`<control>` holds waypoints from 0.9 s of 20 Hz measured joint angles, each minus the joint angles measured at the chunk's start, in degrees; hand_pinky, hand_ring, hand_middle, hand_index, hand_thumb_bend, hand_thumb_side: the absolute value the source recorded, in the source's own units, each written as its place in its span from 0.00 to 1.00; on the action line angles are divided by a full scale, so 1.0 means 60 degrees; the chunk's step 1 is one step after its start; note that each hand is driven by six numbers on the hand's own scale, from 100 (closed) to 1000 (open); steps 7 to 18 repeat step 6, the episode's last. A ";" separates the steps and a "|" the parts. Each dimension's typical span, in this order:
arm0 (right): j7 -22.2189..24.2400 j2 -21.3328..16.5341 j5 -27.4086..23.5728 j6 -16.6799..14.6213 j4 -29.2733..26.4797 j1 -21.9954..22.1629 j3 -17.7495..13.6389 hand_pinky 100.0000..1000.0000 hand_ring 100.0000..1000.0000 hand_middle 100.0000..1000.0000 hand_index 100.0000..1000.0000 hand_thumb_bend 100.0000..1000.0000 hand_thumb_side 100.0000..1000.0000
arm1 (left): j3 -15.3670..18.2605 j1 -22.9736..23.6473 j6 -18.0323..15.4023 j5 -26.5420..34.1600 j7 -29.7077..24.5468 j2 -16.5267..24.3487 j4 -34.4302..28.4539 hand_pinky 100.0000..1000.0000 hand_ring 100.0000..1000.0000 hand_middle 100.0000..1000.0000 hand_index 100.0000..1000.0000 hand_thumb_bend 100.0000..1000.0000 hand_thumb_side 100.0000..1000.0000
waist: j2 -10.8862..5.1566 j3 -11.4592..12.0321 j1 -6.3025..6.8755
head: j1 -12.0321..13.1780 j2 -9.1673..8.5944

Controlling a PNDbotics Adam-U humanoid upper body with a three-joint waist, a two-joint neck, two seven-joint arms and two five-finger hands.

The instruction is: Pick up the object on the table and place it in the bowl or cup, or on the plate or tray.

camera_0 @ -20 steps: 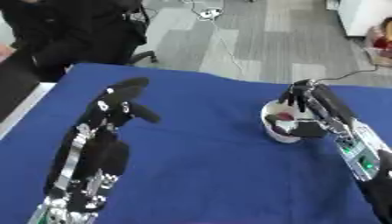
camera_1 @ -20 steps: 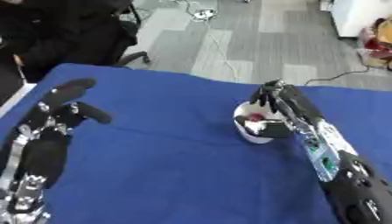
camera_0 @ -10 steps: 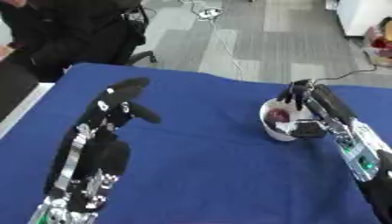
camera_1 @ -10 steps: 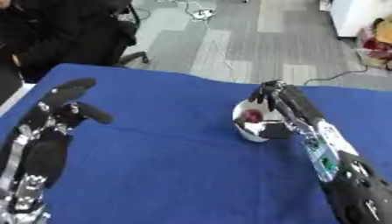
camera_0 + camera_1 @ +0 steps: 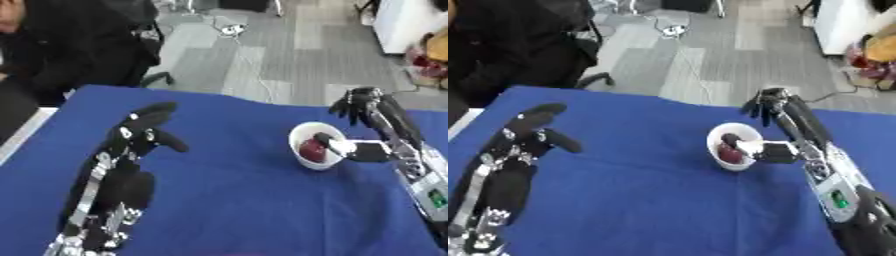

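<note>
A white cup [image 5: 306, 155] stands on the blue table [image 5: 227, 200] at the right of centre. A dark red round object [image 5: 312, 148] lies inside it. My right hand [image 5: 378, 125] hovers just right of the cup, fingers curled and pointing down, thumb reaching over the cup's rim above the red object, holding nothing. My left hand [image 5: 138, 135] hovers above the table at the left, fingers relaxed and straight, empty.
The blue table runs across both views; its far edge meets grey floor. A dark chair [image 5: 87, 40] stands beyond the far left corner. Cables [image 5: 229, 30] lie on the floor behind.
The right hand has lifted away from the cup, its fingers still curled; the red object now lies in the cup. The left hand has not moved.
</note>
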 measured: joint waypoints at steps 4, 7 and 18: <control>0.0169 -0.0282 -0.1674 0.0793 -0.2508 0.1201 0.0049 0.00 0.21 0.31 0.52 0.46 0.65 | 0.0045 0.0075 0.0025 -0.0060 0.0038 0.0005 0.0000 0.57 0.55 0.81 0.84 0.10 0.72 | -0.0108 -0.0276 0.0102 | 0.0270 -0.0553; 0.0186 -0.0290 -0.2366 0.1154 -0.3777 0.1811 -0.0023 0.00 0.21 0.30 0.51 0.43 0.68 | 0.0082 0.0090 0.0023 -0.0078 0.0075 0.0009 0.0000 0.57 0.55 0.81 0.84 0.09 0.72 | -0.0109 -0.0386 0.0143 | 0.0208 -0.0889; 0.0186 -0.0290 -0.2366 0.1154 -0.3777 0.1811 -0.0023 0.00 0.21 0.30 0.51 0.43 0.68 | 0.0082 0.0090 0.0023 -0.0078 0.0075 0.0009 0.0000 0.57 0.55 0.81 0.84 0.09 0.72 | -0.0109 -0.0386 0.0143 | 0.0208 -0.0889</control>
